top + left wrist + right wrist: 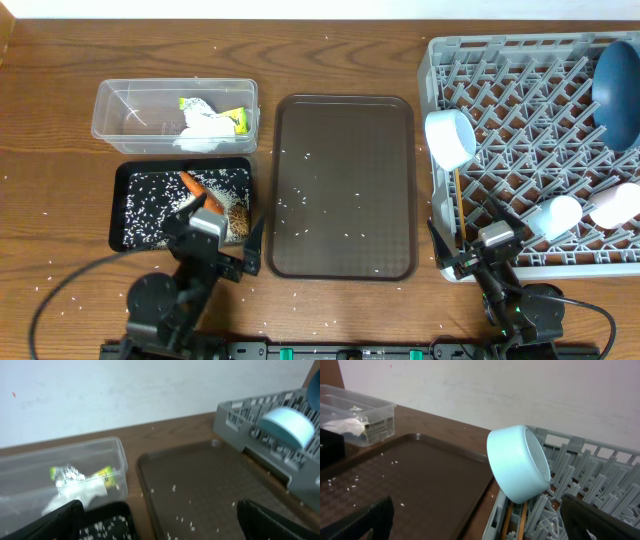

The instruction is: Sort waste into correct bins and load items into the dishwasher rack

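1. The left claw [159, 506] is spread wide with nothing between its fingers. It hangs over the near right corner of the black tray [128, 175], at the near left of the table [50, 80].
2. In the black tray there is a bed of white rice [150, 205] and an orange carrot [192, 184] lying slantwise near the middle. A brown lump [237, 222] sits at the tray's near right corner, partly hidden by the arm.
3. Just beyond the black tray, at the far left, stands the clear tub [120, 105].
   - The white tissue [205, 132] and the yellow-green wrapper [233, 120] sit at its right end.
   - The left wrist view shows a crinkle of silver foil [67, 476] beside them.
4. The big brown serving tray [345, 120] lies in the middle of the table, between the bins and the rack. Only a sprinkle of loose rice grains is on it.
5. The right claw [476, 501] is also wide apart and holding nothing. It is parked at the near left corner of the grey rack [520, 70].
6. The light-blue bowl [450, 136] is tipped on its edge among the pegs at the rack's left side. The wooden chopsticks [457, 205] lie along that same edge, their far ends running under the bowl.
7. The dark-blue plate [618, 90] stands on edge at the rack's far right.
8. At the rack's near right, the white bowl [556, 216] and the pinkish cup [613, 205] lie side by side.
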Motion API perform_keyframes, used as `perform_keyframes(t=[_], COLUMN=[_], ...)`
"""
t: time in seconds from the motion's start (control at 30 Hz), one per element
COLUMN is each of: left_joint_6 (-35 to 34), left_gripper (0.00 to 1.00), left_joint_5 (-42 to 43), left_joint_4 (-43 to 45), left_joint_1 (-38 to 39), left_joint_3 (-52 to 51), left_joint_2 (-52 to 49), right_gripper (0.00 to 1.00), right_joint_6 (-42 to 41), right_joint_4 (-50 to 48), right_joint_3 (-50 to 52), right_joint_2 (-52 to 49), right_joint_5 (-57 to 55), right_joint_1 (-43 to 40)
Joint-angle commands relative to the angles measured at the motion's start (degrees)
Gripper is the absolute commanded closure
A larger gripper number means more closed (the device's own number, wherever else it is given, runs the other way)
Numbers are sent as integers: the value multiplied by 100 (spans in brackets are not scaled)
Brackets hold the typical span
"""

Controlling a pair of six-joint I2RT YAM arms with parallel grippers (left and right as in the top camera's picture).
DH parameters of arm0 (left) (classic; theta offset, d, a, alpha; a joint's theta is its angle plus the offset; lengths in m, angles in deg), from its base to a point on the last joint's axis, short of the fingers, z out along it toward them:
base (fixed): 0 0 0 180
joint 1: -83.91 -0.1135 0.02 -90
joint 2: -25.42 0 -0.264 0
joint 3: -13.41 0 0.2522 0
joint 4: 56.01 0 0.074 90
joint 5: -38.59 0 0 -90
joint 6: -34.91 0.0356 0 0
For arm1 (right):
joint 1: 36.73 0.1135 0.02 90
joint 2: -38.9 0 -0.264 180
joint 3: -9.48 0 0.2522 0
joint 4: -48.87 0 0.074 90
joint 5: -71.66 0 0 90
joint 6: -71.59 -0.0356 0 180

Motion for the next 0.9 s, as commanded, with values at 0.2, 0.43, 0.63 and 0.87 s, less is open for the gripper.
perform_keyframes(t=[0.2, 0.43, 0.63, 0.87], left_joint_6=[24, 79, 83, 168], left_gripper=[2, 2, 2, 2], left_joint_5=[-74, -70, -70, -216], left_joint_4=[420, 1143, 1508, 1473], left_joint_1=[55, 90, 94, 94], left_joint_3=[-1207, -1998, -2140, -2140], left_joint_2=[1008, 1005, 1005, 1005], right_gripper=[1, 1, 1, 1], right_joint_6=[39, 39, 39, 39], right_joint_4=[24, 24, 24, 24], right_joint_3=[9, 9, 9, 9], right_joint_2=[22, 22, 22, 22], right_joint_5=[28, 28, 26, 26], right_joint_1=[-28, -28, -28, -28])
